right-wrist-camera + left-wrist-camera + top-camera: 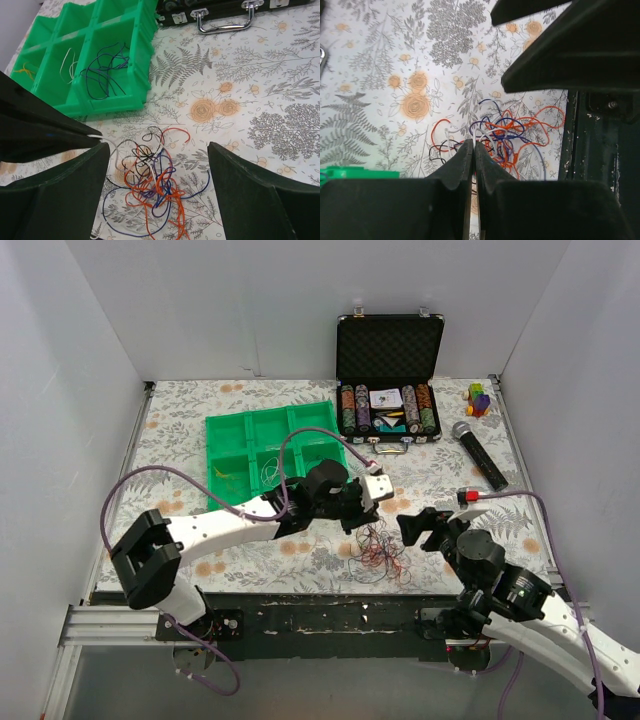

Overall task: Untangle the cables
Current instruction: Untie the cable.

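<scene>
1. The left gripper (473,146) is seen pressed shut, its two fingers meeting tip to tip at the edge of the tangle. In the right wrist view a white cable (102,138) is seen running out from its tip, so this strand appears to be pinched there.
2. The right gripper (159,146) is held wide apart and nothing is gripped by it. In its own view the tangle is framed on the cloth between its two fingers.
3. The cables (380,552) are gathered in one loose knot of red, orange, blue, black and white strands. The knot is laid on the floral tablecloth (180,430) near the front edge, between the two grippers in the top view.
4. A green tray (115,100) of six compartments is placed behind and to the left of the knot. In its front row, blue cables (105,75) are seen in the compartment nearest the knot, a pale cable (64,64) in the next, and an orange cable (24,72) in the farthest.
5. At the back of the table an open black case (390,350) filled with poker chips is stood. A microphone (480,450) is laid to its right, and a small toy of coloured blocks (479,400) is set near the back right corner.
</scene>
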`<state>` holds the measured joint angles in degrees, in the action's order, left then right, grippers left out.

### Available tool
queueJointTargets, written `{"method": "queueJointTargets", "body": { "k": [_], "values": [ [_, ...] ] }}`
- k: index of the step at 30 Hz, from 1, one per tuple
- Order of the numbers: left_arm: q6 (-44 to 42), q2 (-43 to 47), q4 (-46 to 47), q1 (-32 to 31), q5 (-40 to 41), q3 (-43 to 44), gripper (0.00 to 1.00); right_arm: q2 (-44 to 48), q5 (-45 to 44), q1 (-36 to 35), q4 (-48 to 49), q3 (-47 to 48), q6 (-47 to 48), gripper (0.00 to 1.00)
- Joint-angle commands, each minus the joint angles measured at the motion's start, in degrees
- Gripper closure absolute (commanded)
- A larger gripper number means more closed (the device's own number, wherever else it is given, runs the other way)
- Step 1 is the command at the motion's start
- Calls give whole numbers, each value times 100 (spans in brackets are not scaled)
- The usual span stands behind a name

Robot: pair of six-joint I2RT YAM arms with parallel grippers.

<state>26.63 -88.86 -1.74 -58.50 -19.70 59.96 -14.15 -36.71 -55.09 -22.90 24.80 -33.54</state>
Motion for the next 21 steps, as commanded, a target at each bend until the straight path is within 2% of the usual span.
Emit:
{"method": "queueJointTargets", "body": {
  "k": [1,5,7,11,17,21],
  "values": [
    [192,843,-196,58,133,7,100,-219,524,25,961,-124,453,11],
    [369,1300,24,119,519,-169,100,-342,1182,25,1488,-220,874,10],
    [404,1389,24,155,564,-161,100,-430,1638,25,2058,-387,1120,9],
    [501,1468,112,155,529,-239,100,-1018,2387,25,2737,-494,1437,9],
    [501,1547,95,163,520,-134,100,-1616,2546,25,3528,-678,1552,8],
    [203,1652,139,181,827,120,100,-1775,2397,25,3398,-546,1640,8]
  ]
}}
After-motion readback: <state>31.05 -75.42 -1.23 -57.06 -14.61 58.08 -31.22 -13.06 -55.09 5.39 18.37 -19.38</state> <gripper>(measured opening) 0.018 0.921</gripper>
